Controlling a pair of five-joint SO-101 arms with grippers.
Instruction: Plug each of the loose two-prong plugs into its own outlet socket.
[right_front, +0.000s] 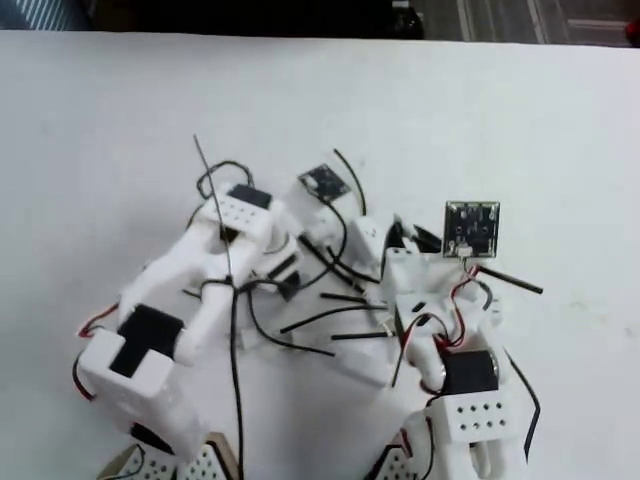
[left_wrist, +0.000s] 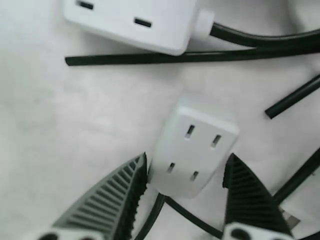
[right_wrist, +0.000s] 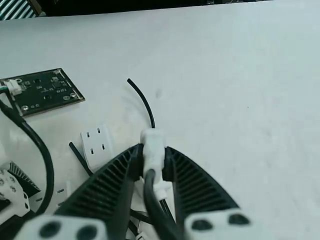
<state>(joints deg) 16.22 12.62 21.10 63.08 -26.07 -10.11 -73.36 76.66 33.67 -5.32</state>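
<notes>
Whatever is printed on the green circuit board is too small to read. The right gripper has its ribbed black jaws clamped on a small white plug. A thin black wire lies on the table beyond the plug's far end and a thicker black cord runs back between the fingers; its prongs are hidden. Just beside it lies a white outlet socket with two pairs of slots facing up.

The left gripper hovers with its jaws apart, one on either side of a white outlet block that also has four slots; whether a finger touches it cannot be told. A second socket, white and longer, lies near, with a black lead leaving its end.

All this sits in a tangle of black cords about the middle of the white table, nearer the edge where the arms stand than the far edge, beyond which the room is dark
</notes>
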